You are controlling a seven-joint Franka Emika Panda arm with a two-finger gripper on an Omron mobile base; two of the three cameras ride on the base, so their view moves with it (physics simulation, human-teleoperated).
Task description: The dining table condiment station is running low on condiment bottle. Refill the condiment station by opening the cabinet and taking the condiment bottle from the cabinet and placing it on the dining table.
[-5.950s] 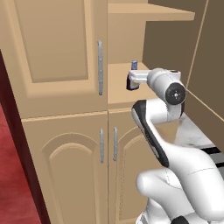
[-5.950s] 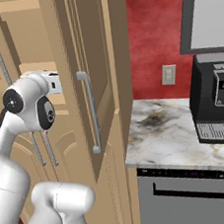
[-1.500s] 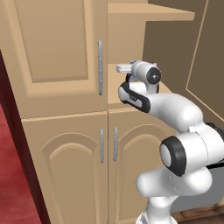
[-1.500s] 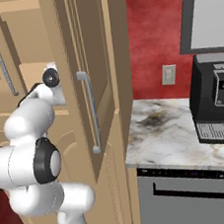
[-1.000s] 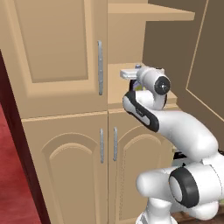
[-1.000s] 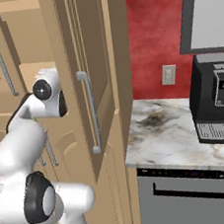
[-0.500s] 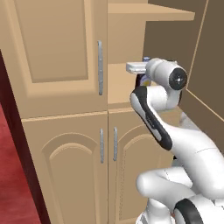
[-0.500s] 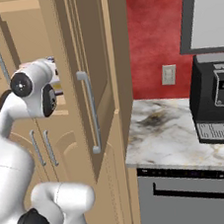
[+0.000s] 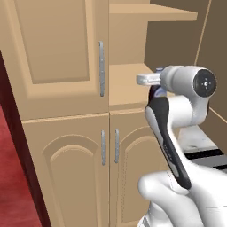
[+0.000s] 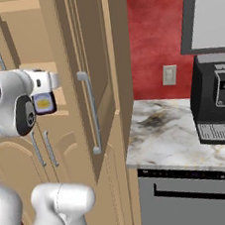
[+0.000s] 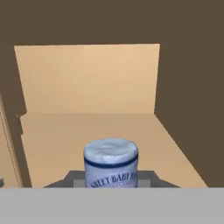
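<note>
Bottle lifted clear of the shelf, held upright at the cabinet mouth

At the left stands the tall light tan wooden cabinet with its closed raised-panel door and silver bar handle; right of that handle the bare tan shelf lies open, its own door swung out toward the robot; the two-finger gripper sits at the shelf's near edge, clamped on the small dark bottle with blue cap and yellow label; the hand view looks down on the blue cap directly between the fingers, so the bottle's long axis stands vertical, across the gripper's reach; judged from this, the coming move is a straight pull away from the shelf, with the open door close on the right.
</note>
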